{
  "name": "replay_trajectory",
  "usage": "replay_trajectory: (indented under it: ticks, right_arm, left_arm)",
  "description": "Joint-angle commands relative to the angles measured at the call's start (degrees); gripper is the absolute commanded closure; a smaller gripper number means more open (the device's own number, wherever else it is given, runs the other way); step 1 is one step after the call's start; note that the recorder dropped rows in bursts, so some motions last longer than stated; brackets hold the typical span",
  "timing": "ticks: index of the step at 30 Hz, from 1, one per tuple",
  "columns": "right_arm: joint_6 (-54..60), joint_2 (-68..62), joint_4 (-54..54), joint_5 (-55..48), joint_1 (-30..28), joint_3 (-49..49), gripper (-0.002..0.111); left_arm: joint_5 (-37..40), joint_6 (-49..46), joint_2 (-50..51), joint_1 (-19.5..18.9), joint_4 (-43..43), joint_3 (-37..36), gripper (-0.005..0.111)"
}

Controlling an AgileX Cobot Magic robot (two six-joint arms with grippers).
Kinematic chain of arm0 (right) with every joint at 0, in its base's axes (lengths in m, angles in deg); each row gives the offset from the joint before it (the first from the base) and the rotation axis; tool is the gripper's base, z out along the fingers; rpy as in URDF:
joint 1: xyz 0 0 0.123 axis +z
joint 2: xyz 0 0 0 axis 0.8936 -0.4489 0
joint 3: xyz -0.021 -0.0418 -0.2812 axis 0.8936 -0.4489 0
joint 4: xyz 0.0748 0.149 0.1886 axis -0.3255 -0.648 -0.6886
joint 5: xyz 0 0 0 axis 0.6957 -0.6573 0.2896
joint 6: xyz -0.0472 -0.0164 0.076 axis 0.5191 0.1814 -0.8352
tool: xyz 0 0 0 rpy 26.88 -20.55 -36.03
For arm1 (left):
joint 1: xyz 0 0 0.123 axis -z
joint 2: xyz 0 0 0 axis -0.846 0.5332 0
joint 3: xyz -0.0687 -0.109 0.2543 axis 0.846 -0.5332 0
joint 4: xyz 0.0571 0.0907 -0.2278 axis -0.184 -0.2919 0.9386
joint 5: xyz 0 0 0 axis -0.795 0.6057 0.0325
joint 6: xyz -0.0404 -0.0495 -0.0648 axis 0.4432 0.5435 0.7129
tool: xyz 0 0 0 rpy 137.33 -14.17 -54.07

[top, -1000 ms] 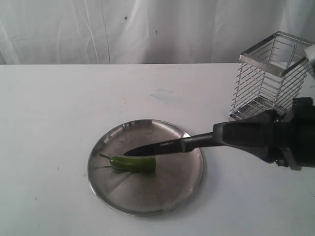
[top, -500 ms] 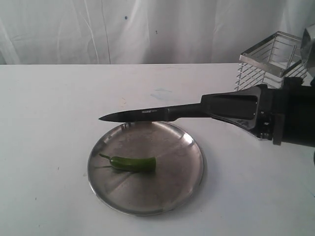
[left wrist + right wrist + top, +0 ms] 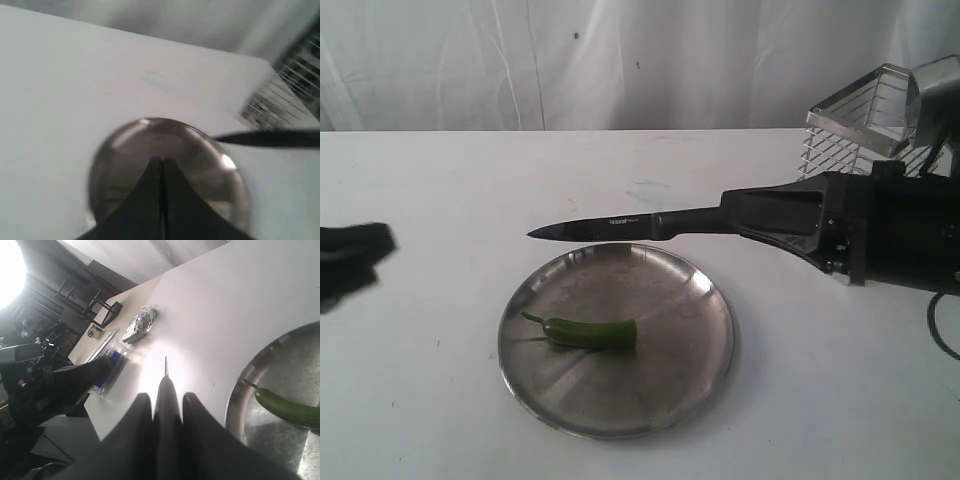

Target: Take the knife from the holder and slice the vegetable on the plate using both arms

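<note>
While right gripper [image 3: 732,213] holds knife [image 3: 610,227] above plate [image 3: 726,322], holder [image 3: 863,102] partly hidden behind.

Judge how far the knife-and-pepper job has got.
Done: the knife is out of the holder, clamped in the right gripper. In hand: it hovers level, clear of the plate; the shut left gripper moves in from the side. Left: the vegetable lies on the plate in one piece.
</note>
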Motion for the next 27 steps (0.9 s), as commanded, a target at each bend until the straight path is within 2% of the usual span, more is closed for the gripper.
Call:
replay_trajectory:
  ticks: [1,3,5,7,9,11,15,23,27]
  right_arm:
    - [5.7,-0.3,-1.4,0.9,-0.1,0.1,0.108]
    - [5.7,-0.3,-1.4,2.2,-0.1,0.1,0.108]
    - [5.7,-0.3,-1.4,2.5,-0.1,0.1,0.108]
    - [5.7,-0.3,-1.4,2.3,-0.1,0.1,0.108]
    - [5.9,-0.3,-1.4,2.4,-0.1,0.1,0.108]
    - [7.0,-0.3,-1.4,2.4,-0.1,0.1,0.108]
    - [7.7,-0.3,-1.4,2.6,-0.1,0.1,0.108]
    - [10.7,-0.3,-1.4,3.4,-0.1,0.0,0.108]
    - [10.9,-0.3,1.1,7.3,-0.1,0.0,0.108]
  left_arm:
    - [-27.8,5.8,13.0,14.2,-20.5,-0.3,0.107]
    - [-33.0,4.7,19.0,18.0,-20.9,0.3,0.107]
    - [-32.2,4.2,25.6,21.2,-18.4,1.0,0.107]
    - [-31.3,2.5,31.9,23.0,-13.3,1.2,0.107]
    - [-33.7,1.8,37.4,24.2,-5.6,1.3,0.107]
    - [-40.6,2.0,42.9,24.9,2.7,1.3,0.107]
    - [-57.9,1.9,51.1,25.3,8.5,2.1,0.107]
    - [-58.1,0.8,56.0,25.3,13.8,7.7,0.107]
    - [-58.1,1.1,56.0,25.3,15.7,9.4,0.107]
